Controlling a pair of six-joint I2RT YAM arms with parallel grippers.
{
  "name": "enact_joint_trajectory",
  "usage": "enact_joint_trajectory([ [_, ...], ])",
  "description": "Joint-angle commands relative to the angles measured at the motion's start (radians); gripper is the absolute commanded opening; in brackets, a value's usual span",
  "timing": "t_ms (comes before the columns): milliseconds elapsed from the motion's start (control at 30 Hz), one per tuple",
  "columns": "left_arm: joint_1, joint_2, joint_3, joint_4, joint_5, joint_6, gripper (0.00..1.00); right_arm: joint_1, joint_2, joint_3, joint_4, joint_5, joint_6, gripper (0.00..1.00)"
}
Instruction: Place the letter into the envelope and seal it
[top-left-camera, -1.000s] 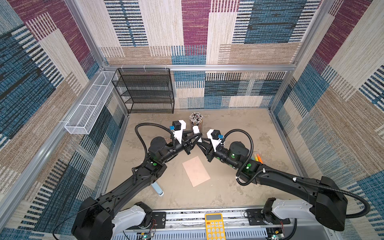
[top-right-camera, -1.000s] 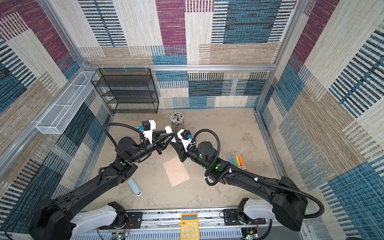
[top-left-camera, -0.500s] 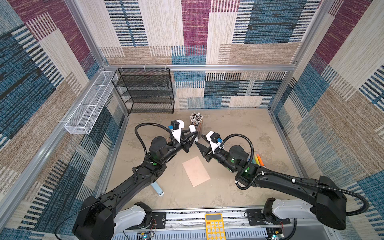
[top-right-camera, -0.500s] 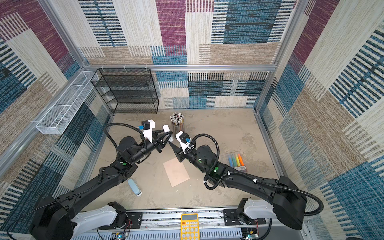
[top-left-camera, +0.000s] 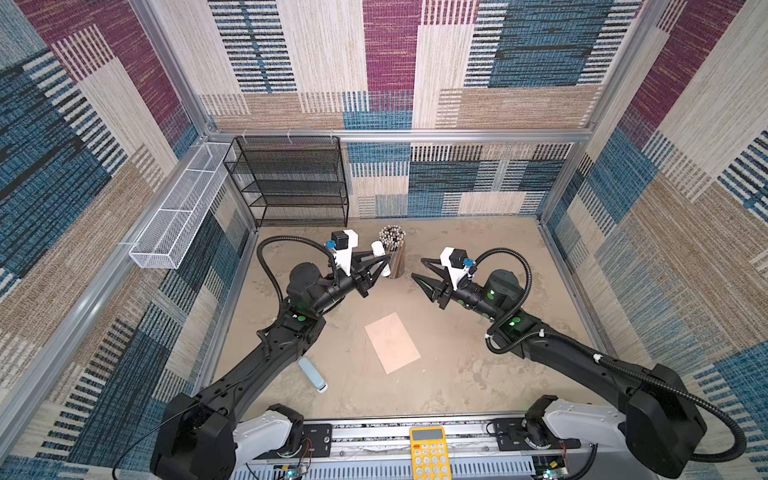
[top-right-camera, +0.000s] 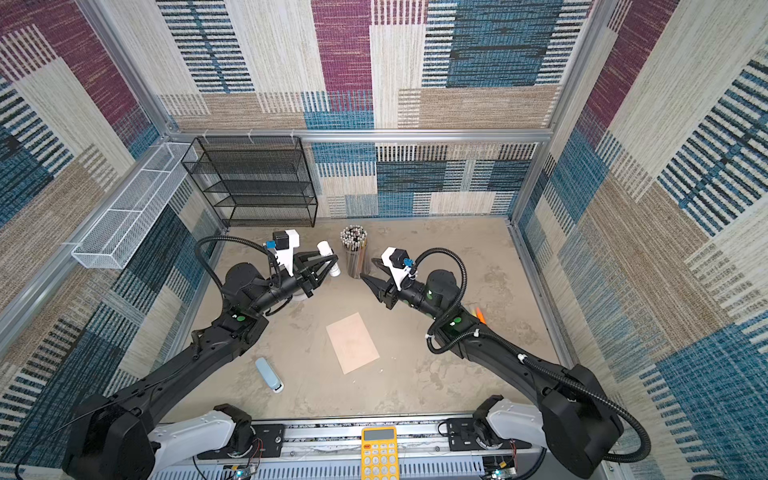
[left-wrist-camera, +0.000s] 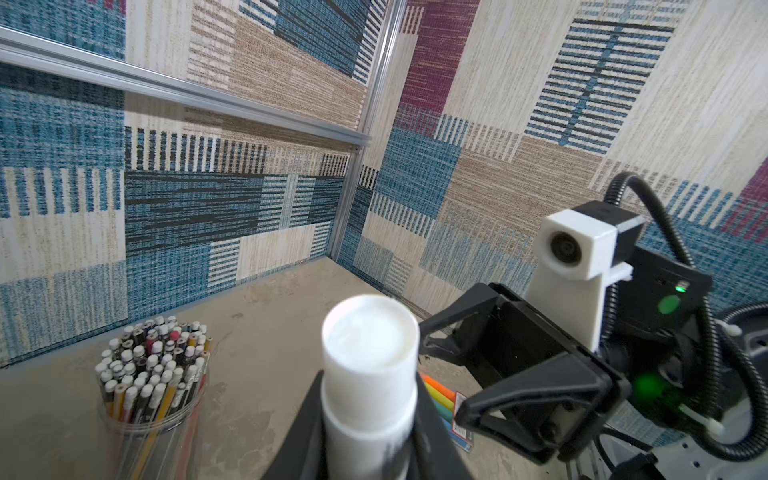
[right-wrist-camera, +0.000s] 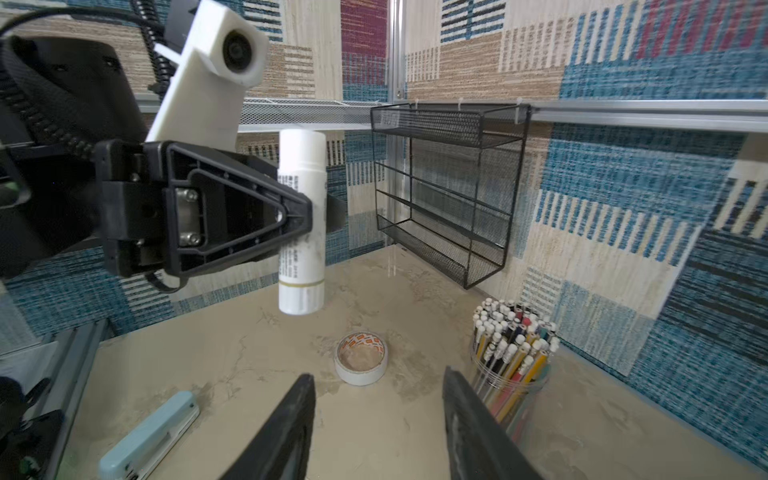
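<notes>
The envelope (top-left-camera: 392, 343) (top-right-camera: 352, 343) lies flat on the table between the two arms, a plain peach rectangle with nothing touching it. The letter is hidden in every view. My left gripper (top-left-camera: 385, 264) (left-wrist-camera: 370, 395) hangs above the table behind the envelope, shut on a white glue stick (left-wrist-camera: 370, 345) (right-wrist-camera: 301, 166) held upright. My right gripper (top-left-camera: 417, 268) (right-wrist-camera: 378, 374) is open and empty. It faces the left gripper (right-wrist-camera: 323, 214) across a gap, above the table.
A clear cup of pencils (top-left-camera: 392, 249) stands between the gripper tips at the back. A tape roll (right-wrist-camera: 360, 363) lies near it, a pale blue stapler (top-left-camera: 312, 374) front left, markers (top-right-camera: 478, 313) right. A black wire rack (top-left-camera: 291, 183) is at the back wall.
My right gripper was closed at the glue stick beside the left gripper; it has opened and drawn back to the right. The left gripper still holds the stick but has moved a little to the left and back.
</notes>
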Motion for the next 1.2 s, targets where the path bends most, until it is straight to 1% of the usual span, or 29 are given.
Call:
enact_joint_trajectory([
  [0, 0.001, 0.028, 0.02, 0.1, 0.149, -0.06, 0.0, -0.025, 0.045, 0.027, 0.027, -0.298, 0.053, 0.51],
  [100, 0.001, 0.06, 0.026, 0.163, 0.227, -0.11, 0.0, -0.038, 0.099, 0.038, 0.088, -0.426, 0.101, 0.51],
  [267, 0.003, 0.1, 0.044, 0.281, 0.331, -0.212, 0.0, -0.053, 0.157, 0.045, 0.196, -0.523, 0.164, 0.51],
  [400, 0.002, 0.107, 0.053, 0.293, 0.375, -0.232, 0.0, -0.064, 0.181, 0.07, 0.234, -0.579, 0.19, 0.5],
  [600, 0.0, 0.122, 0.058, 0.312, 0.419, -0.265, 0.0, -0.069, 0.222, 0.113, 0.258, -0.629, 0.223, 0.48],
  [833, -0.003, 0.143, 0.068, 0.336, 0.438, -0.295, 0.0, -0.069, 0.251, 0.15, 0.278, -0.675, 0.259, 0.44],
  [1033, -0.012, 0.153, 0.075, 0.326, 0.444, -0.281, 0.0, -0.069, 0.264, 0.168, 0.286, -0.704, 0.289, 0.39],
  [1167, -0.022, 0.148, 0.079, 0.281, 0.444, -0.244, 0.0, -0.067, 0.268, 0.172, 0.283, -0.709, 0.294, 0.32],
])
